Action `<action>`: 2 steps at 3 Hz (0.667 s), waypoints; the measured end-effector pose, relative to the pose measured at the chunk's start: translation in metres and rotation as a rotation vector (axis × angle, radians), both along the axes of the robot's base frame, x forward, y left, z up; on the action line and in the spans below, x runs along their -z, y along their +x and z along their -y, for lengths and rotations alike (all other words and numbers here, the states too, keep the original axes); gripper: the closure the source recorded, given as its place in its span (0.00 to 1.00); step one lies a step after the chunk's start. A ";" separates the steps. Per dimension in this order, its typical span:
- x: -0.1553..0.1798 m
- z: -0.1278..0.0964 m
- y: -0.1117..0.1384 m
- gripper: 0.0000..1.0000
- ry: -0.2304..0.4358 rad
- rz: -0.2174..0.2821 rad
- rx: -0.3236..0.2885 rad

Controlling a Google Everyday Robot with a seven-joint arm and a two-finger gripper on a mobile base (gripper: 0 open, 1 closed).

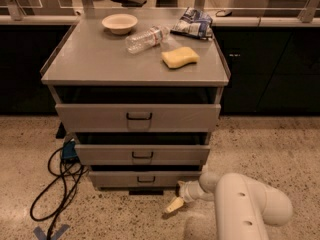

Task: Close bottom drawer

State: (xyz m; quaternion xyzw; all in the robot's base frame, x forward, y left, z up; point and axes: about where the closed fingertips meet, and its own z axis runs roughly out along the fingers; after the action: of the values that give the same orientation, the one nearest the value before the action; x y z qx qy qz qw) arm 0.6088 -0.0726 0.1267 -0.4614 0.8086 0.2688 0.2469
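- the robot's pale-tipped gripper (174, 205) hangs low over the speckled floor on a white arm (247, 206), at the near right foot of the cabinet; it is open.
- just left and beyond it, the short grey metal bottom drawer (115, 179), with its small black wire handle (146, 179), sits slightly pulled out under a dark gap.
- on the grey cabinet top (90, 64) are a cream bowl (119, 22), a clear plastic bottle (146, 38) on its side and a yellow sponge (180, 57).
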 end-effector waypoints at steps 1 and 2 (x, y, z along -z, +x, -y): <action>-0.025 0.048 -0.016 0.00 0.027 0.035 0.198; -0.080 0.078 -0.023 0.00 0.062 0.113 0.387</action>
State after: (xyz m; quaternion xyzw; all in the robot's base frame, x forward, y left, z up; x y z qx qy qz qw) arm 0.5859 -0.1505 0.2068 -0.3040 0.8583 0.2147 0.3532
